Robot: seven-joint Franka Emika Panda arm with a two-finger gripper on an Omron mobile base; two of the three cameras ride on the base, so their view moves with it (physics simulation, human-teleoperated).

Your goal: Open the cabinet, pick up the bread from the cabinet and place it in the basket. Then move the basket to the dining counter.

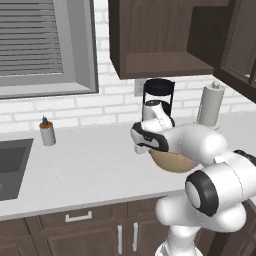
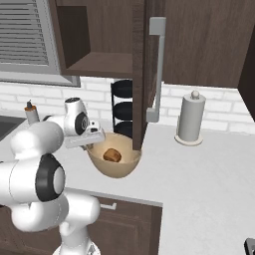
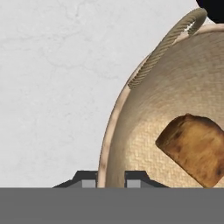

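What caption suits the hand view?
Fingers shut on the basket rim, bread inside, on the white counter.

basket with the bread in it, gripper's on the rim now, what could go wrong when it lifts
The gripper pinches just one edge of the basket, so it may tilt and spill the bread. The open cabinet door hangs right over the basket and could catch it on a straight lift.

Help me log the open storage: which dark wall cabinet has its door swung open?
The cabinet above the basket: its door with the long silver handle juts out edge-on, baring an empty shelf. Its right-hand neighbour shows a flat closed front.
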